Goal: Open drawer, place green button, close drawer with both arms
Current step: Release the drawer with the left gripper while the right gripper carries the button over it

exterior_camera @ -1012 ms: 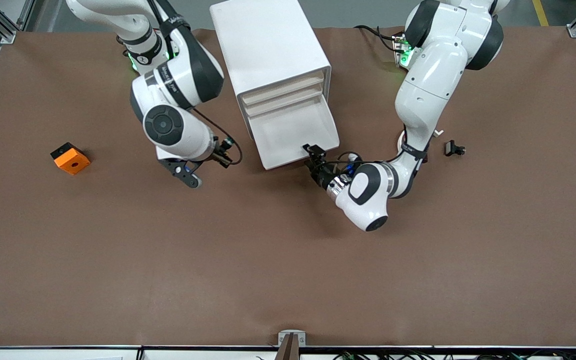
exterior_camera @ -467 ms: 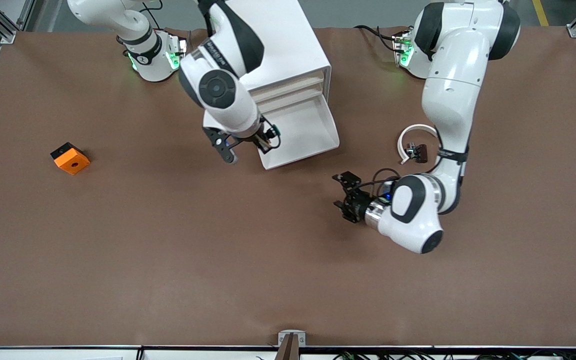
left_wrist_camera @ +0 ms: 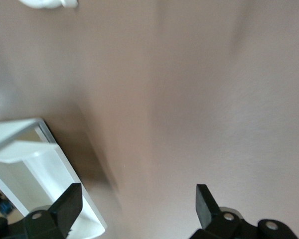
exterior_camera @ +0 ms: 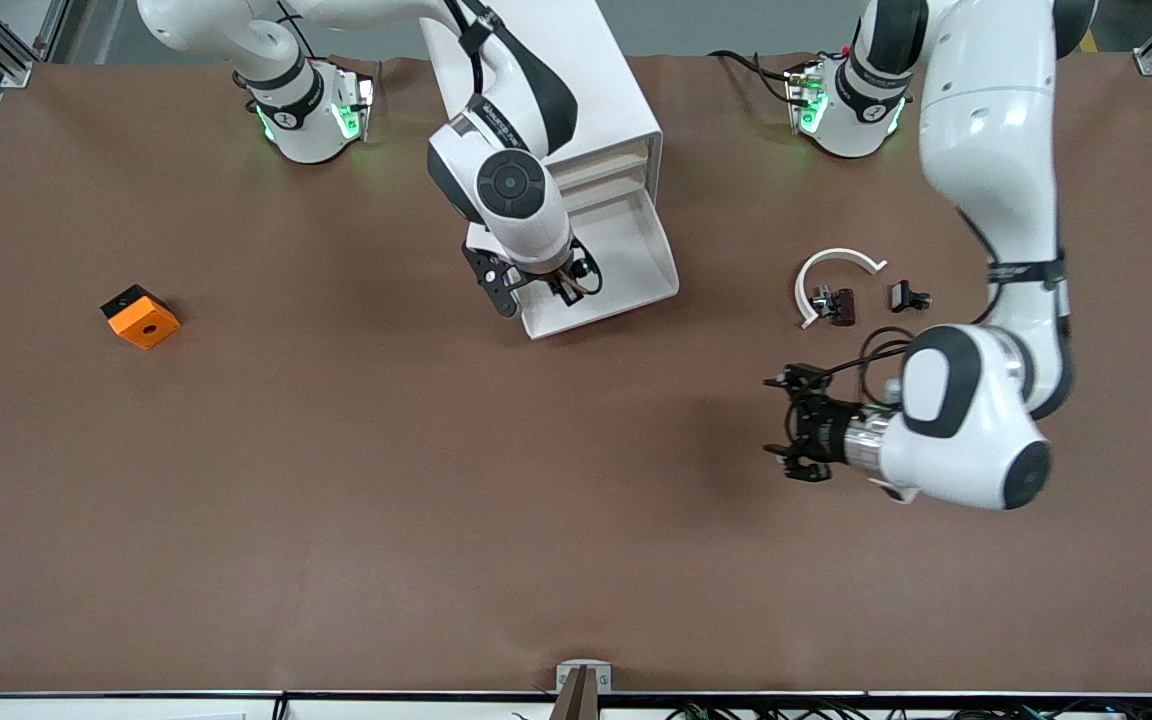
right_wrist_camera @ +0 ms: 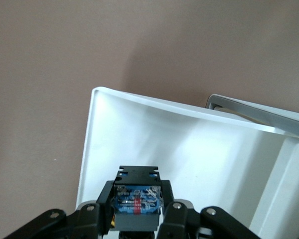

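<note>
1. placing step: right end effector, clamped on the button, hangs over the open drawer.
2. left end effector, fingers spread, waits over the worktop.
3. next, likely: lower, release.

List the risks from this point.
The right gripper holds the button over the drawer, close to its front corner; released there, it might land on the table. The left gripper, open, hangs over bare table away from the drawer, so closing needs a fresh approach.
</note>
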`<state>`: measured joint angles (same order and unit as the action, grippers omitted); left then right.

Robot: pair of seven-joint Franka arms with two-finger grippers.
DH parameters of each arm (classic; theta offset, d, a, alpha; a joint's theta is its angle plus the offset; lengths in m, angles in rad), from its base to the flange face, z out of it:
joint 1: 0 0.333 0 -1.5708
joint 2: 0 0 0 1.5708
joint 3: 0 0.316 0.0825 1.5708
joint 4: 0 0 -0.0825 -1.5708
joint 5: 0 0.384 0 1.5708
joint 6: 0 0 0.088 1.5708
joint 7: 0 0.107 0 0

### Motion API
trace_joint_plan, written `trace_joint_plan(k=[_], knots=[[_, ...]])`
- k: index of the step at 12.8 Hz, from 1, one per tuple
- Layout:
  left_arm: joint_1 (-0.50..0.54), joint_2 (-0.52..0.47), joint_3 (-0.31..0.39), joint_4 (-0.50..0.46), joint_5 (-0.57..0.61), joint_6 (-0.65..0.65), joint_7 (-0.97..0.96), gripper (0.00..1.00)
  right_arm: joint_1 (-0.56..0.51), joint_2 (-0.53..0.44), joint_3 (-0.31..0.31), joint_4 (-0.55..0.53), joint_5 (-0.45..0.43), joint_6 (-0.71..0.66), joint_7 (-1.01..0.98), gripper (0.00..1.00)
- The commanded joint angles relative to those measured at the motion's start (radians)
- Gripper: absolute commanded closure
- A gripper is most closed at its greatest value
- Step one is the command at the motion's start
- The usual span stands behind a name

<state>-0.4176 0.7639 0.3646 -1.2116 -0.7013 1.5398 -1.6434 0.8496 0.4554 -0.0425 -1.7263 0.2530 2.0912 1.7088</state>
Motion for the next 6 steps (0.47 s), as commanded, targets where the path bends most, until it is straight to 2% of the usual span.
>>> trace_joint_plan(k=[1, 3, 6], knots=[[-0.012, -0.095, 0.008, -0.028, 0.161, -0.027, 0.107, 0.00, 0.026, 0.017, -0.011, -0.007, 0.012, 0.035, 0.017, 0.74], [-0.015, -0.116, 0.007, -0.029, 0.247, -0.052, 0.312, 0.00, 0.034, 0.034, -0.011, -0.007, 0.014, 0.064, 0.017, 0.74], [-0.007, -0.126, 0.008, -0.043, 0.253, -0.067, 0.685, 0.00, 0.045, 0.052, -0.011, -0.007, 0.015, 0.092, 0.017, 0.73]])
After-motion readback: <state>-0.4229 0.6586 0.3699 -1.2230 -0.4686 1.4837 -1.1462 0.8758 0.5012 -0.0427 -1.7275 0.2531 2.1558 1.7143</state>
